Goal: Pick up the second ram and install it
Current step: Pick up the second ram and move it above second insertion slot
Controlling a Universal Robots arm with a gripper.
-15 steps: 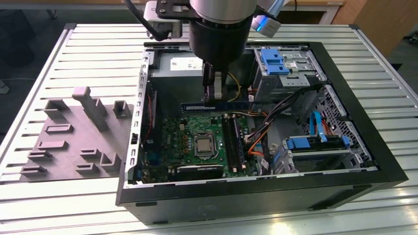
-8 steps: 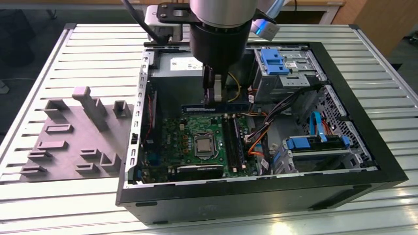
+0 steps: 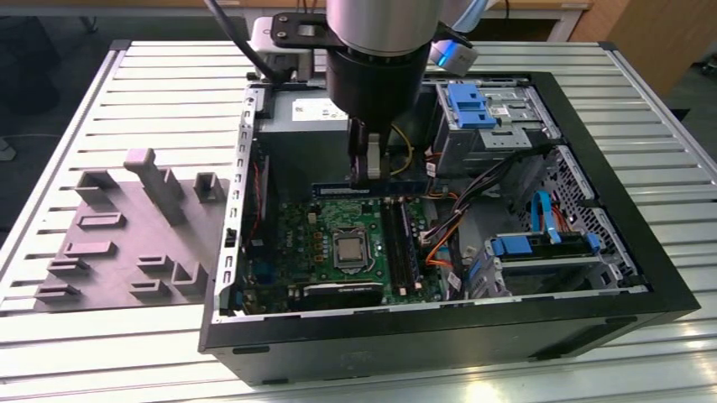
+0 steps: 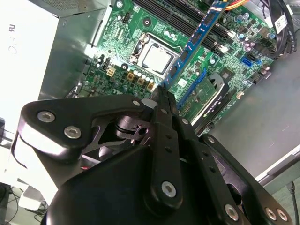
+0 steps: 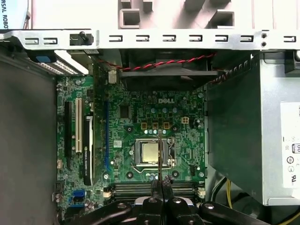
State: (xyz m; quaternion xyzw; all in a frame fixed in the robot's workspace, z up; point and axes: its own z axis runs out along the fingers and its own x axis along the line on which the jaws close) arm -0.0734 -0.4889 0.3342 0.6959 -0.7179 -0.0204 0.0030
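My gripper (image 3: 371, 168) hangs inside the open computer case, shut on the second ram (image 3: 370, 190), a long thin blue strip with dark blocks along its side. The ram is held level above the far end of the green motherboard (image 3: 325, 231), lying crosswise to the long black slots (image 3: 401, 243). In the second wrist view the ram (image 4: 197, 40) runs out from the gripper (image 4: 162, 91) over the board. In the first wrist view the ram (image 5: 160, 157) shows edge-on as a thin line over the processor (image 5: 149, 152), above the gripper (image 5: 161, 185).
The black case rim (image 3: 448, 323) surrounds the work area. A grey power supply (image 3: 297, 126) sits at the far end, blue-tabbed drive bays (image 3: 476, 105) and cables (image 3: 448, 222) on the exterior view's right. A grey fixture with uprights (image 3: 134, 227) lies on the slatted table at the exterior view's left.
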